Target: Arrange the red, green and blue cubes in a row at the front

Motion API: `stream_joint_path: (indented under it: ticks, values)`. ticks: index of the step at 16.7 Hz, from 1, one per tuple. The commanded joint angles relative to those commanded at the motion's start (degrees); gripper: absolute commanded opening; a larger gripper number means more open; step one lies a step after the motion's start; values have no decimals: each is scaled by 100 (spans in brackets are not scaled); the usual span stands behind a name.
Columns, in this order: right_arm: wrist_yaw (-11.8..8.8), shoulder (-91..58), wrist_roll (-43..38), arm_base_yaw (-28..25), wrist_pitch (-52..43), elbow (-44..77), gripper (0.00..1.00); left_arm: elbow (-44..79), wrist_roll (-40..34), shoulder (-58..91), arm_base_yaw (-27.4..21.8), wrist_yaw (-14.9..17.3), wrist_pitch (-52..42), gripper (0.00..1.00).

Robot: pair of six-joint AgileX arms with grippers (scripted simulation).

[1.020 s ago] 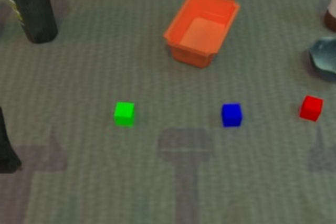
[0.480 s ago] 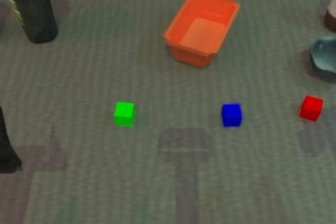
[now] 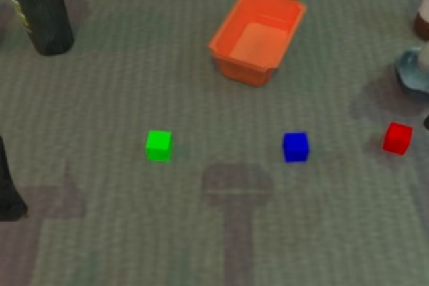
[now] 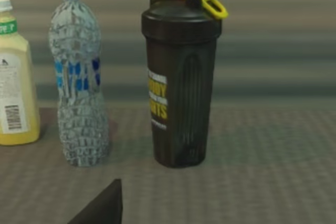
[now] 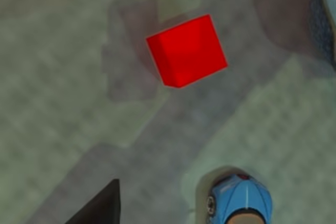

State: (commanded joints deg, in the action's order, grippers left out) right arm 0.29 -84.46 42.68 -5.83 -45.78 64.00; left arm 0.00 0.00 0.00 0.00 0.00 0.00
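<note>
Three cubes rest apart on the table in the top view: the green cube (image 3: 159, 145) at the left, the blue cube (image 3: 295, 147) right of centre, the red cube (image 3: 397, 138) near the right edge. My right gripper (image 3: 426, 122) only just shows at the right edge, beside the red cube. In the right wrist view the red cube (image 5: 186, 51) lies below it, untouched, and one dark finger (image 5: 102, 205) shows with nothing against it. My left gripper (image 3: 8, 195) is parked at the left edge, and one of its fingers (image 4: 105, 205) shows, holding nothing.
An orange tub (image 3: 258, 35) stands at the back centre and a black shaker (image 3: 40, 8) at the back left. A blue-grey object (image 3: 410, 75) and a brown one (image 3: 422, 23) sit at the right edge. A small blue toy car (image 5: 239, 200) lies near the red cube.
The right arm's shadow has slid from in front of the red cube to behind it, and a bit of the arm now shows at the right edge. No cube has moved.
</note>
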Motion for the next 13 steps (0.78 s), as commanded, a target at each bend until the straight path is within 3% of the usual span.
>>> stream_joint_path:
  ticks: [7, 13]
  values:
    - [-3, -2791, 1473, -189, -1543, 2303, 100, 0, 0, 0, 0, 0, 0, 100]
    - [-18, -3351, 1772, -228, -1826, 2801, 100, 0, 0, 0, 0, 0, 0, 100]
